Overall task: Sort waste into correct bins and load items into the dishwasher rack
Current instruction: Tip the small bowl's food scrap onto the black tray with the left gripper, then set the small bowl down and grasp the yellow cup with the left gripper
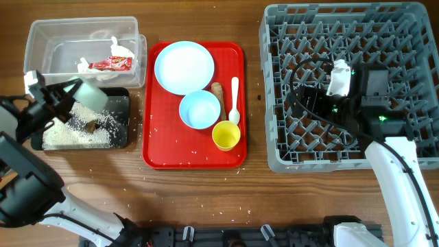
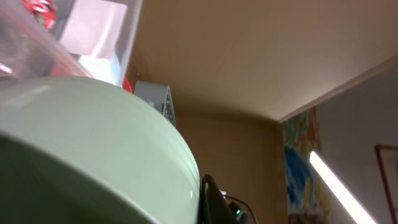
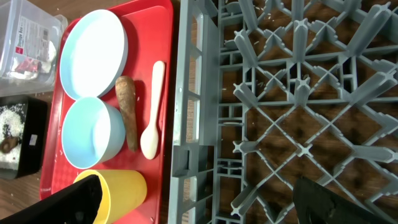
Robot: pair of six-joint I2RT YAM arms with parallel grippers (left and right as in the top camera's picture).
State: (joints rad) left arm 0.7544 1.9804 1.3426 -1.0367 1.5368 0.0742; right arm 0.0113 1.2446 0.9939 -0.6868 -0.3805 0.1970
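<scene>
1. Evidently the left pincer (image 1: 70, 92) is clamped on the rim of the mint-green bowl (image 1: 91, 95). It holds the bowl tipped on its side above the black tray (image 1: 122, 103), a pose that suits emptying rather than carrying.
2. Rice (image 1: 72, 134) lies heaped in that tray with a small brown lump (image 1: 90, 125) among it, so this seems to be the food-scrap bin. The bowl's inside is not visible, so I cannot tell whether it is empty.
3. The clear tub (image 1: 41, 41) behind holds the red wrapper (image 1: 113, 64) and white tissue (image 1: 86, 66), the dry rubbish kept apart.
4. The right pincer (image 3: 196, 186) hangs wide and empty over the dishwasher rack (image 1: 274, 82) near its left wall, likely waiting its turn. No dish shows among the visible pegs.
5. On the red serving tray (image 1: 154, 154) sit the pale-blue plate (image 1: 184, 66), pale bowl (image 1: 199, 110), yellow cup (image 1: 226, 135) and white spoon (image 1: 234, 99). The brown stick (image 1: 219, 92) lies between bowl and spoon.
6. Loading has barely begun, I judge. The stick needs binning, and stray grains dot the tray and table (image 1: 206, 199).
</scene>
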